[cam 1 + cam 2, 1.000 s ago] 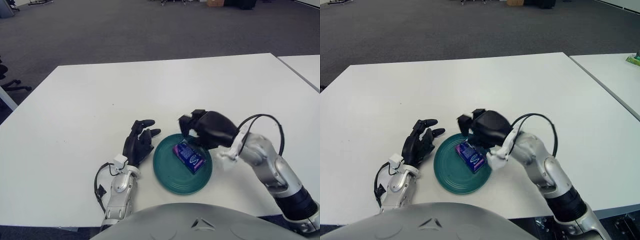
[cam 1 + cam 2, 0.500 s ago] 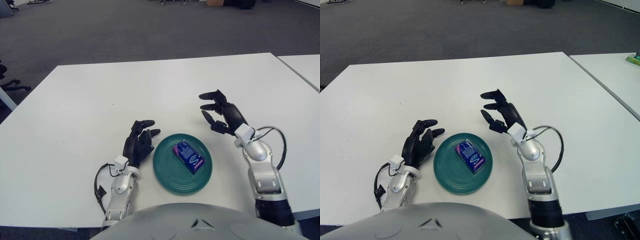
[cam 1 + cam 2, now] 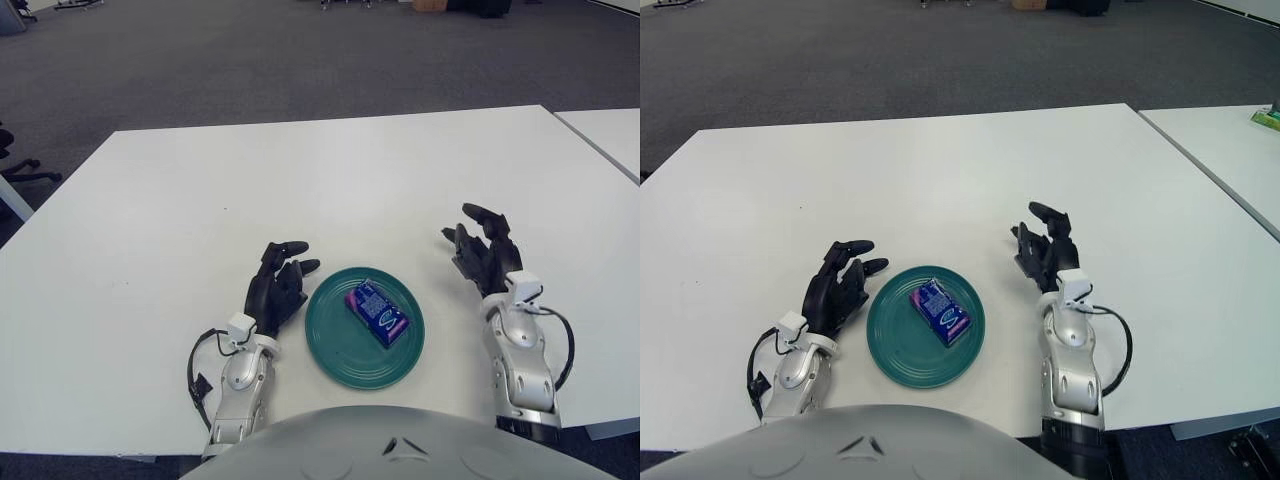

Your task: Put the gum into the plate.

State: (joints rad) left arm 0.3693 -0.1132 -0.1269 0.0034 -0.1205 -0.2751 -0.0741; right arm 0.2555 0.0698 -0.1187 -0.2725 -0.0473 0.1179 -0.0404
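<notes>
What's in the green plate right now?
The gum pack lies inside the green plate, toward its right half. The patch of plate under the pack is covered. The right hand shows right of the plate, the left hand left of it; neither holds anything.

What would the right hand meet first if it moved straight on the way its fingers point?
Nothing, as far as can be seen: the right hand points away from the robot over bare table, though its height is unclear.

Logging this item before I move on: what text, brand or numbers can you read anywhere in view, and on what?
Gum pack in the green plate: blue and pink wrapper with light markings, too small to read.
White table: no text.
Left hand and right hand: no readable labels.
</notes>
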